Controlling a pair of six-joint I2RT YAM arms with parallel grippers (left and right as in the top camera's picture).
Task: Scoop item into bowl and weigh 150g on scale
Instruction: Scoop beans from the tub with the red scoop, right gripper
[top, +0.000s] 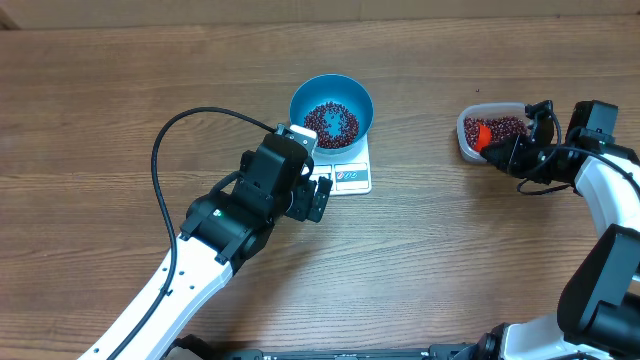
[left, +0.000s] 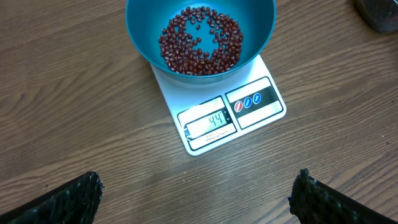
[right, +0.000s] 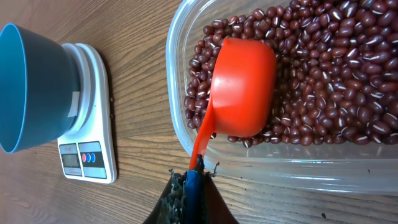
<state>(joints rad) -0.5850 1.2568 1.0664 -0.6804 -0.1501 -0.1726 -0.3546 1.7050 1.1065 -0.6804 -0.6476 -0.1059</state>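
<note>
Bright, even light fr. above; soft faint shadows; all 3 views sharp.

round bright blue plastic bowl (left: 256, 31) cut off by left wrist view's top edge, clear plastic tub (right: 280, 165) cropped rightward, orange plastic scoop (right: 244, 87) with handle end hidden in right gripper (right: 189, 185)

Matt, grainy wood for the table (left: 74, 93). Smooth plastic for the blue bowl (left: 258, 25), white scale (left: 171, 93) and shiny red scoop (right: 245, 87). Clear, glossy plastic for the tub (right: 280, 165). Smooth beans (right: 336, 74).
</note>
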